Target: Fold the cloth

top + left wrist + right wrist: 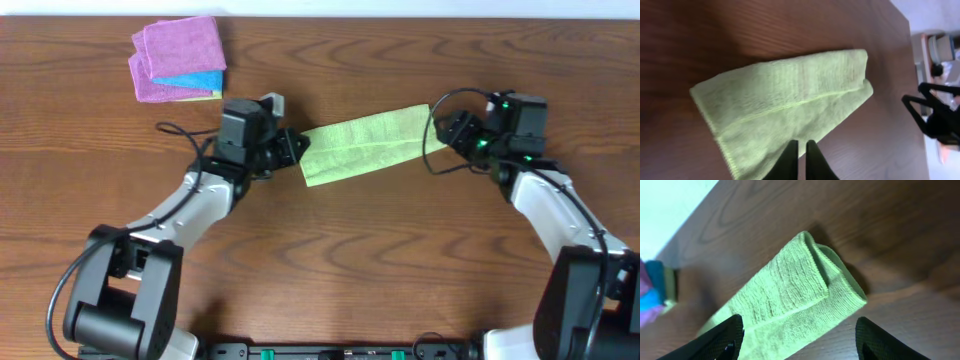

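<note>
One cloth, a seemingly soft, light, floppy folded strip, lies centred on the worktop: left pincer pinched shut above one short end, right pincer partly open above the other, whose corners look best to grip.

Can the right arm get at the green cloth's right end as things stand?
Probably yes: the right gripper hangs right at that end of the cloth, jaws open above it, nothing between.

Wooden table, folded lime cloth, purple-blue cloth pile
</note>
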Robot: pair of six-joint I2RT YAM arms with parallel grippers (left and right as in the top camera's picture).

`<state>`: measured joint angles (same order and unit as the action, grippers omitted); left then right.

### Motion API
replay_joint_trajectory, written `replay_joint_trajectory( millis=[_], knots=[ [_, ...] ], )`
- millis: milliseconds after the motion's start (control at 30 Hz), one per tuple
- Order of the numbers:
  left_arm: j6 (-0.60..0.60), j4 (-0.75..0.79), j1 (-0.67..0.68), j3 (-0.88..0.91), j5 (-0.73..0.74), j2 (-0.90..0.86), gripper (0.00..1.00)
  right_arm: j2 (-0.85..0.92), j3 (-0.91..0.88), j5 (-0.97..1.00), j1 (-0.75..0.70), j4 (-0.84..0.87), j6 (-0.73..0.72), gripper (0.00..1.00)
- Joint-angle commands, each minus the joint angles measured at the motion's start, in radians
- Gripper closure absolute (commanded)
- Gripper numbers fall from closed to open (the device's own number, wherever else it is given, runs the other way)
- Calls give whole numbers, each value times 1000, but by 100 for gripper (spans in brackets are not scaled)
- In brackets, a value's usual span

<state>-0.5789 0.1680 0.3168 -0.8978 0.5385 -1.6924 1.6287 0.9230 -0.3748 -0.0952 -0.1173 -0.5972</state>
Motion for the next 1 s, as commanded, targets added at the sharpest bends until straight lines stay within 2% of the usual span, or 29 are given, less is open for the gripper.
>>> replay_joint_trajectory(
  millis=[0,133,467,967],
  knots=[
    [-35,1,43,-18,-132,10,90,0,13,-84,-44,-9,-60,28],
    [-35,6,77,-18,-189,-26,90,31,13,-92,-70,-14,-61,28],
    [-39,37,83,-29,-192,-156,90,150,13,-130,-71,-6,-60,28],
    [-90,97,84,-31,-212,-258,90,157,13,-120,-70,4,-52,30]
  ],
)
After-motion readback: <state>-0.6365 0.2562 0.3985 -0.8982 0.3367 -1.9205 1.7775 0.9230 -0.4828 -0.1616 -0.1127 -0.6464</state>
